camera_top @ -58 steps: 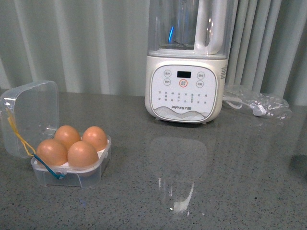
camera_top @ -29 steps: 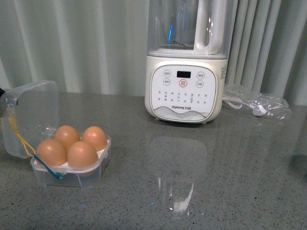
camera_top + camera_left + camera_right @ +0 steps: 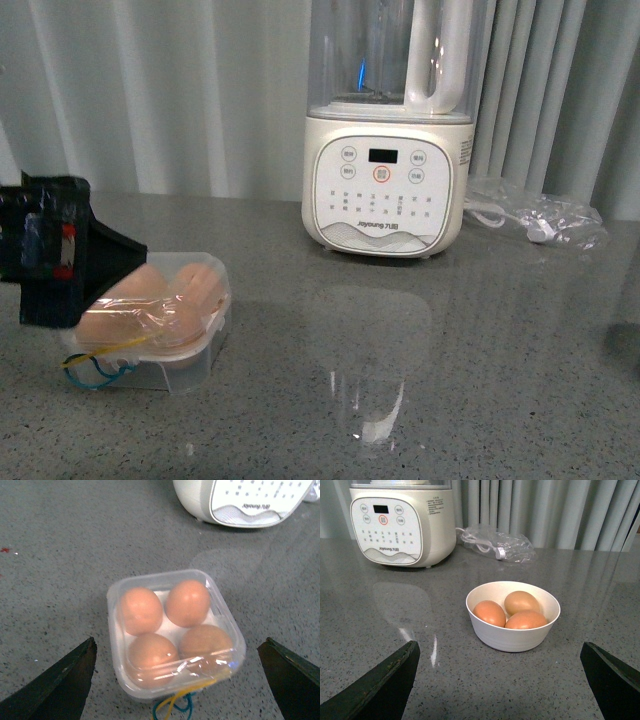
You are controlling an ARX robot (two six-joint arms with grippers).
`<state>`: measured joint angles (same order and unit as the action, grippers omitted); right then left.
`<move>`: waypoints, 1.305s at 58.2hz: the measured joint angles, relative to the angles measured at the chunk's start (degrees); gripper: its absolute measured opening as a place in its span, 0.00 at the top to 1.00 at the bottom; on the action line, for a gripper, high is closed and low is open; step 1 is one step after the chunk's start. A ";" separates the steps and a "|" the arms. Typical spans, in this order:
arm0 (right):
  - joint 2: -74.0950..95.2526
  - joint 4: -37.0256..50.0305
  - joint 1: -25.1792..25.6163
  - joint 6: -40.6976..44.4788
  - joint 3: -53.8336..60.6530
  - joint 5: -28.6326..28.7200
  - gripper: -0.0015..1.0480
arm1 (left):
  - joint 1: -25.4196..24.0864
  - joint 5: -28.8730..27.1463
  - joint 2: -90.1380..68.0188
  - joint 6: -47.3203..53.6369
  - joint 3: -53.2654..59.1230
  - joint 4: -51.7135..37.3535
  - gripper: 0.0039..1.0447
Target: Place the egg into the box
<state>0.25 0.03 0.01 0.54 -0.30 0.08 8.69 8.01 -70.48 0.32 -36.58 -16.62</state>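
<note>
Grey speckled stone countertop point(image 3: 450, 350) ran back to pale curtains, with a white blender point(image 3: 385, 130) standing on it. At its left side sat the small clear-plastic box point(image 3: 175, 635), lid down over four orange-brown eggs point(image 3: 187, 602), and the left gripper point(image 3: 177, 672) hovered above with jaws spread wide. The right gripper point(image 3: 500, 672), jaws likewise apart, faced a white bowl point(image 3: 512, 630) holding three more eggs.

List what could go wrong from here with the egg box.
1. The clear lid lies over four eggs but may not be latched; a nudge from the left gripper, whose fingers stand wide apart on both sides of the box, might pop it open.
2. The yellow and blue bands hang loose at the box's edge and might snag a fingertip.
</note>
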 joint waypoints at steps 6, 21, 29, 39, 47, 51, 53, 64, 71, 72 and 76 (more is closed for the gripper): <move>0.00 0.00 0.00 0.00 0.00 0.00 0.07 | 1.55 -1.44 1.57 2.62 1.16 2.03 0.06; 0.00 0.00 0.00 0.00 0.00 0.00 0.07 | 1.31 -3.58 8.04 3.96 -0.72 7.61 0.06; 0.00 0.00 0.00 0.00 0.00 0.00 0.07 | -0.09 -3.56 13.03 4.44 -1.75 11.23 0.06; 0.00 0.00 0.00 0.00 0.00 0.00 0.07 | -4.15 -0.87 20.68 5.97 -0.70 16.76 0.06; -0.02 0.00 0.00 0.00 0.00 0.00 0.07 | -9.22 3.37 24.59 6.43 1.79 19.19 0.06; 0.00 0.00 0.00 0.00 0.00 0.00 0.07 | -9.75 -2.49 26.99 4.24 6.14 12.26 0.14; -0.02 0.00 0.00 0.00 0.00 0.00 0.07 | -9.40 -6.10 28.55 2.73 9.60 6.19 0.21; 0.00 0.00 0.00 0.00 0.00 0.00 0.07 | -8.87 -7.89 34.16 0.44 19.19 -2.38 0.56; -0.02 0.00 0.00 0.00 0.00 0.00 0.07 | -8.79 -7.91 36.50 0.22 22.82 -2.95 0.75; 0.00 0.00 0.00 0.00 0.00 0.00 0.07 | -8.79 -7.91 36.98 0.17 23.34 -2.99 0.78; -0.02 0.00 0.00 0.00 0.00 0.00 0.07 | -8.79 -7.98 38.60 -0.02 25.00 -3.21 0.90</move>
<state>0.23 0.03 0.01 0.54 -0.30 0.08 -0.10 0.03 -31.88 0.30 -11.57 -19.84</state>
